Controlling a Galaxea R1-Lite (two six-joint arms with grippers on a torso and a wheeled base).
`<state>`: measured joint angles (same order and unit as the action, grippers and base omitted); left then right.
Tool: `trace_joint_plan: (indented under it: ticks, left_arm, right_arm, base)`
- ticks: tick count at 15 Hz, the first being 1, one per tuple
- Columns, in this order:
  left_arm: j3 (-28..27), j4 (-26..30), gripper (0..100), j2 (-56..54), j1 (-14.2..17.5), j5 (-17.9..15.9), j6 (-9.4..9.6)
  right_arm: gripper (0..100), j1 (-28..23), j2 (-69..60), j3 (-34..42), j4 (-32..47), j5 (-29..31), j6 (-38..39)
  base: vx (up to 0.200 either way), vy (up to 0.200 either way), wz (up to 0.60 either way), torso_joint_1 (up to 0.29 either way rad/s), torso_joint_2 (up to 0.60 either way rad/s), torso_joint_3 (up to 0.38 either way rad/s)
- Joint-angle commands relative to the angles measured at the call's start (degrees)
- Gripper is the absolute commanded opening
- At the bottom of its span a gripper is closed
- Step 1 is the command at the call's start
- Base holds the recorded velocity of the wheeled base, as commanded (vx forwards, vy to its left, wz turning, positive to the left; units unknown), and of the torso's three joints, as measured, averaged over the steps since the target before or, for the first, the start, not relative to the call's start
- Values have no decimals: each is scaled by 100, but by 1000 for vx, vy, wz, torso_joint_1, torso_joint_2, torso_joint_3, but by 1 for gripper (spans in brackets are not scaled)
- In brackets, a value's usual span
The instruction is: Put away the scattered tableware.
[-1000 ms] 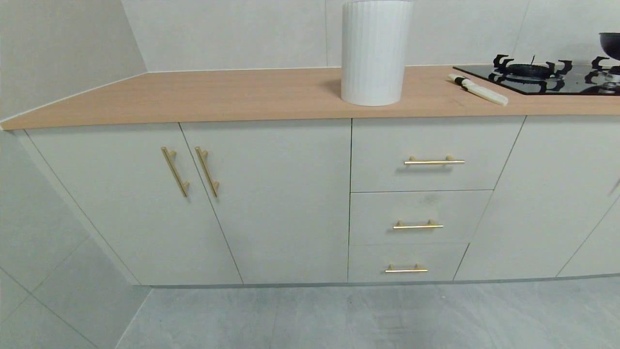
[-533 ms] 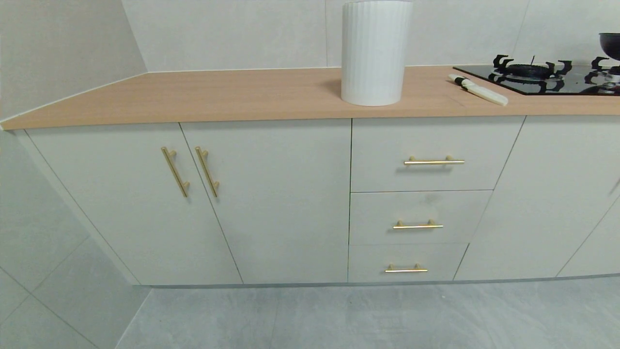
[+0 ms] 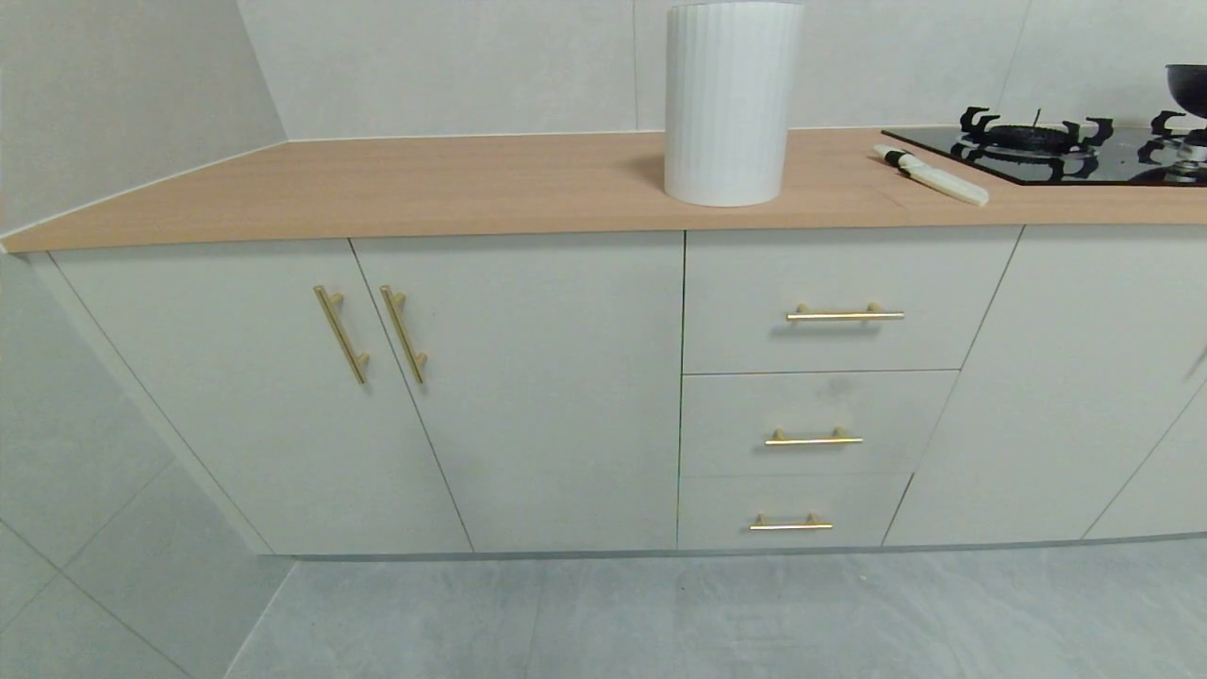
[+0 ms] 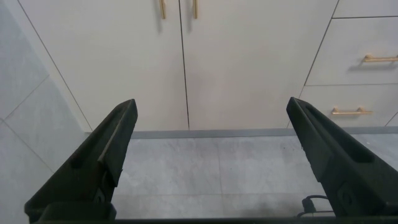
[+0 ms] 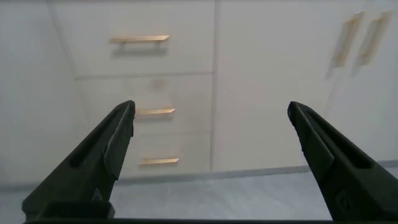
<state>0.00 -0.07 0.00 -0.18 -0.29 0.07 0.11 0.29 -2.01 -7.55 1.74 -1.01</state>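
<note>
Flanking knife [image 3: 931, 173]: canister [image 3: 728, 104] (ribbed), hob [image 3: 1047, 151]

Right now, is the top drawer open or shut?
Shut. The top drawer sits flush with the drawer below, with no gap showing.

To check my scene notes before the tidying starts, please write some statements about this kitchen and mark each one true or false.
1. The knife lies on the countertop, beside the hob. True.
2. The top drawer stands open. False: it is shut, like the two below it.
3. The white canister lies on its side. False: it stands upright.
4. The left end effector and the right end effector are open and empty. True.
</note>
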Motion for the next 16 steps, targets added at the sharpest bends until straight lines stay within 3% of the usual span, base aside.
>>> trace_joint_plan:
  ticks: [1, 3, 7, 16]
  left_arm:
    - [0, -1, 100, 9, 1, -6, 1]
    - [0, -1, 100, 9, 1, 3, 1]
    - [0, -1, 100, 9, 1, 3, 1]
    - [0, -1, 100, 9, 1, -15, 28]
  right_arm:
    - [100, 7, -29, 201, 60, -218, 13]
    - [100, 7, -29, 201, 377, -491, -4]
    - [100, 7, -20, 201, 763, -456, -13]
    - [100, 7, -29, 201, 772, -456, -4]
  base:
    - [0, 0, 0, 0, 0, 0]
    - [0, 0, 0, 0, 0, 0]
    - [0, 0, 0, 0, 0, 0]
    - [0, 0, 0, 0, 0, 0]
